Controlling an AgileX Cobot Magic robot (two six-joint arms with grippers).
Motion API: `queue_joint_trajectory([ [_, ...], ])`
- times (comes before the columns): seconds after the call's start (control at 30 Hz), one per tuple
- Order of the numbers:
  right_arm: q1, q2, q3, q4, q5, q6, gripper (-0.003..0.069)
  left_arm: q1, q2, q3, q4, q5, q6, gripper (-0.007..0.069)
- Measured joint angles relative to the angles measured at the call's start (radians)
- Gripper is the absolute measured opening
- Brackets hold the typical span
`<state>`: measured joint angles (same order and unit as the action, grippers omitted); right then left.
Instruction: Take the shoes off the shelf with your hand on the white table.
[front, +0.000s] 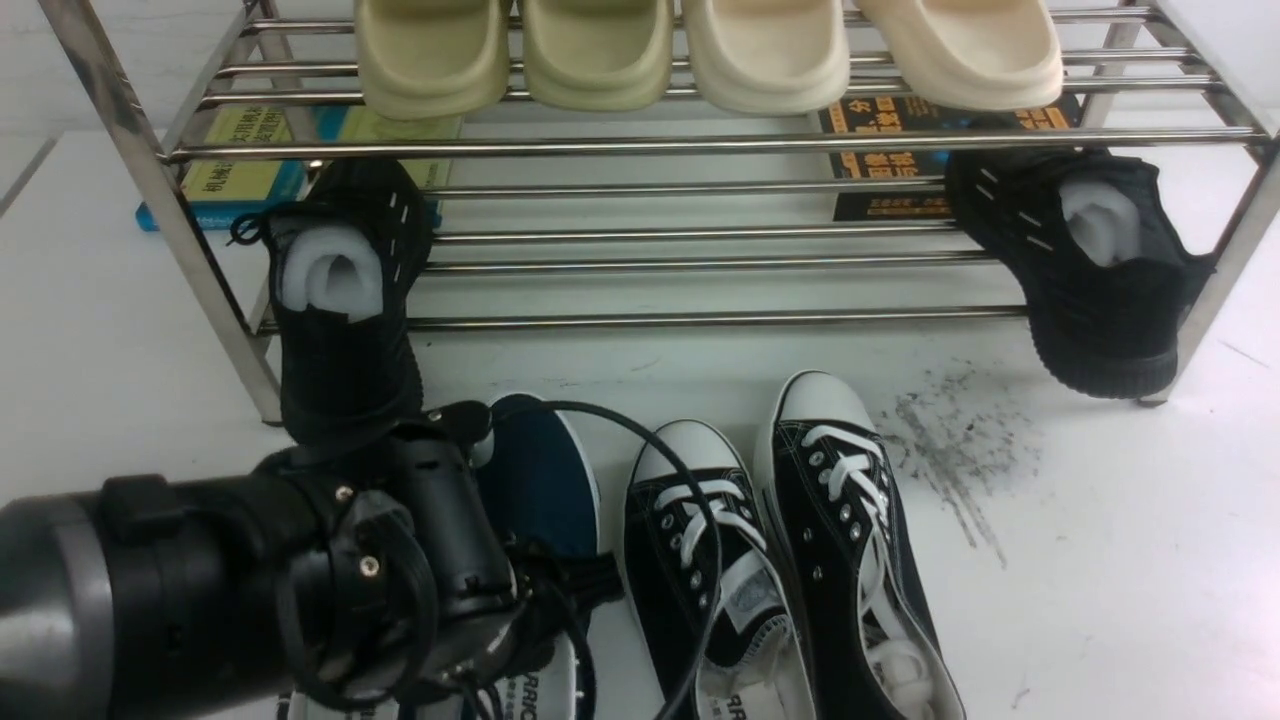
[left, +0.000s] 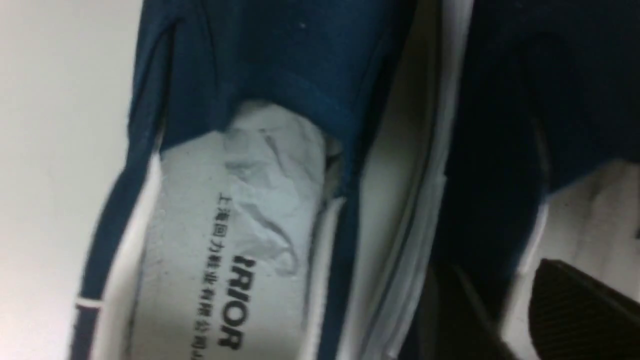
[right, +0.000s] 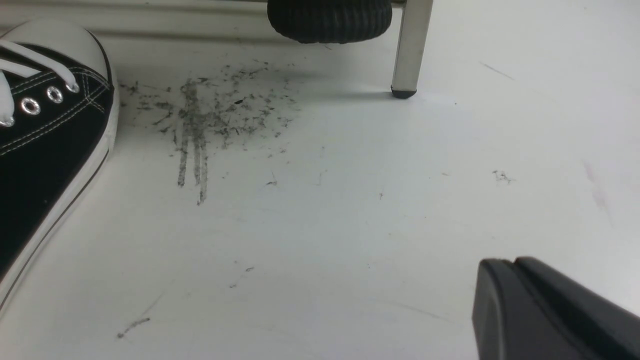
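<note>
Navy shoes (front: 540, 480) on white table (front: 1100, 560), release in hand.
Front view: before shelf (front: 700, 145), beside black lace-up sneakers (front: 850, 540), under left arm (front: 250, 590). Left wrist view: left gripper (left: 515, 320) astride one shoe's wall, clamped or freed impossible to tell; open wide, lift straight up. Right wrist view: right gripper (right: 505, 295) closed, empty.

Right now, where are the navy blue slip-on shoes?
In the front view, the navy slip-ons lie on the white table at the robot's left, in front of the shelf, beside the black lace-up sneakers and partly under the left arm.
</note>
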<state>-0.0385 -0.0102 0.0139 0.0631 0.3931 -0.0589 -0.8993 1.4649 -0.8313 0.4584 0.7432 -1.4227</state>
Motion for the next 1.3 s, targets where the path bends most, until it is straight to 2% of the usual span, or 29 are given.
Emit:
queue_joint_trajectory([
  [0.13, 0.000, 0.000, 0.000, 0.000, 0.000, 0.000, 0.0037, 0.000, -0.028, -0.054, -0.009, 0.024, 0.029, 0.0369],
  [0.33, 0.000, 0.000, 0.000, 0.000, 0.000, 0.000, 0.0037, 0.000, -0.130, -0.149, 0.029, 0.141, 0.089, 0.0375],
  [0.47, 0.000, 0.000, 0.000, 0.000, 0.000, 0.000, 0.0037, 0.000, -0.210, -0.187, 0.067, 0.232, 0.148, 0.0290],
  [0.67, 0.000, 0.000, 0.000, 0.000, 0.000, 0.000, 0.0037, 0.000, -0.270, -0.191, 0.151, 0.290, 0.161, 0.0020],
  [0.87, 0.000, 0.000, 0.000, 0.000, 0.000, 0.000, 0.0037, 0.000, -0.150, -0.173, 0.178, 0.227, 0.154, 0.0001],
  [1.03, 0.000, 0.000, 0.000, 0.000, 0.000, 0.000, 0.0037, 0.000, -0.007, -0.172, 0.306, 0.160, 0.088, 0.0001],
  [1.13, 0.000, 0.000, 0.000, 0.000, 0.000, 0.000, 0.0037, 0.000, 0.094, -0.172, 0.452, 0.155, -0.014, 0.0001],
  [1.3, 0.000, 0.000, 0.000, 0.000, 0.000, 0.000, 0.0037, 0.000, 0.195, -0.172, 0.529, 0.135, -0.087, 0.0001],
])
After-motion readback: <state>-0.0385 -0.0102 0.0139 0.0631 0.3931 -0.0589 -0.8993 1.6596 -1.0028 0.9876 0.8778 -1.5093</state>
